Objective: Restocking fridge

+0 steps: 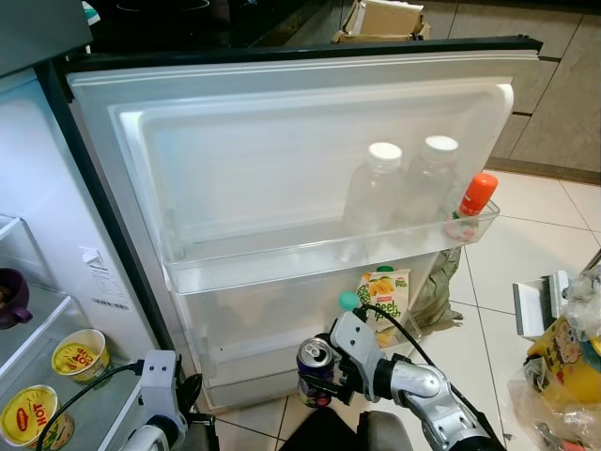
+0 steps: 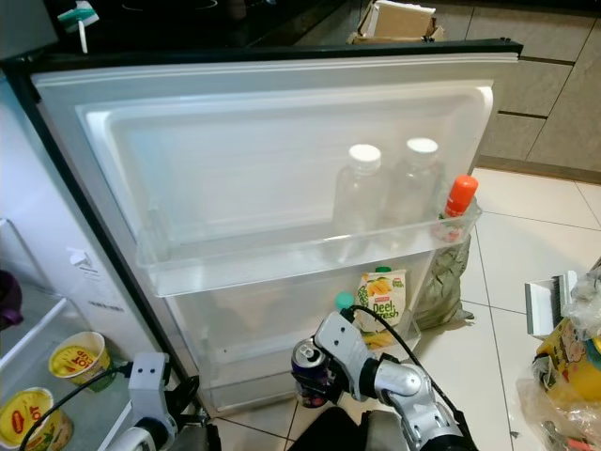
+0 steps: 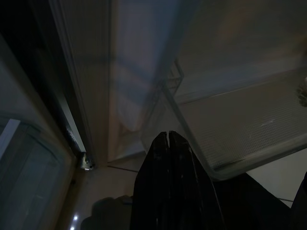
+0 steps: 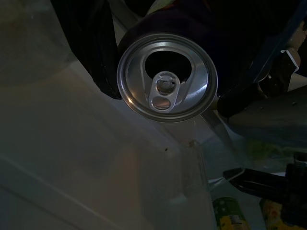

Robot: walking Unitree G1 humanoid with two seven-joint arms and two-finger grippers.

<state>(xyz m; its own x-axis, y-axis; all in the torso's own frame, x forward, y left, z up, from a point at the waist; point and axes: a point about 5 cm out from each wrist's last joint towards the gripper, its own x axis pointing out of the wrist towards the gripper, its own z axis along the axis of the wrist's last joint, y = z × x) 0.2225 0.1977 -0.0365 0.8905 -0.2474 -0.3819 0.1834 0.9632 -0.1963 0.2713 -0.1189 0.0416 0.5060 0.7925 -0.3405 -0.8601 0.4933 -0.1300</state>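
A purple drinks can (image 1: 315, 370) with a silver top (image 4: 167, 78) is held upright in my right gripper (image 1: 324, 374), which is shut on it low in front of the open fridge door (image 1: 282, 160). The can hangs just outside the door's lower shelf (image 1: 282, 324). In the right wrist view a black finger (image 4: 103, 57) presses the can's side. My left gripper (image 3: 168, 143) is shut with nothing in it, low by the door's hinge side; its wrist (image 1: 160, 381) sits at the bottom left. The door's upper shelf (image 1: 329, 254) holds two clear bottles (image 1: 374, 188) and an orange-capped bottle (image 1: 474, 202).
A juice carton (image 1: 385, 296) and a teal-capped bottle (image 1: 349, 301) stand in the lower door shelf. Yellow noodle cups (image 1: 80, 355) sit on fridge shelves at left, near a purple cup (image 1: 9, 299). Bags of groceries (image 1: 563, 357) lie on the tiled floor at right.
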